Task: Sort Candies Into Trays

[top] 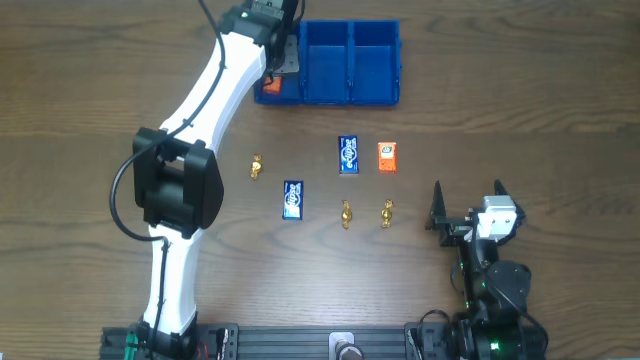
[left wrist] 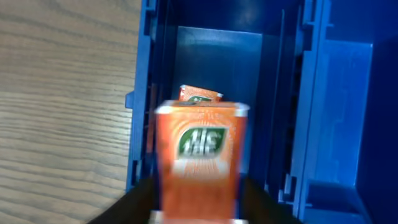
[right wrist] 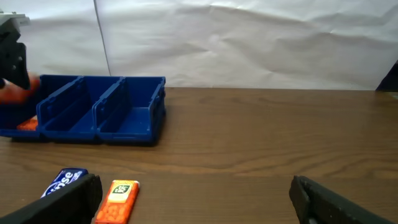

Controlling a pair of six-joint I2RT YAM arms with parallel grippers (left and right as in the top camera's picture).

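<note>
The left gripper (left wrist: 199, 210) is opening to release an orange candy box (left wrist: 200, 146) over the leftmost compartment of the blue tray (top: 350, 98), with the matching box (left wrist: 200, 94) inside; the right gripper (top: 468, 190) sits with jaws apart.

The blue tray (right wrist: 124, 121) sits behind an orange candy box (right wrist: 117, 200) (blue packet (right wrist: 62, 182) alongside).

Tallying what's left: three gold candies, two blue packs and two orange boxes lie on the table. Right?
No. The top view shows only one orange box on the table; the other orange box is being released by the left tool over the blue tray. Three gold candies and two blue packs are right.
</note>
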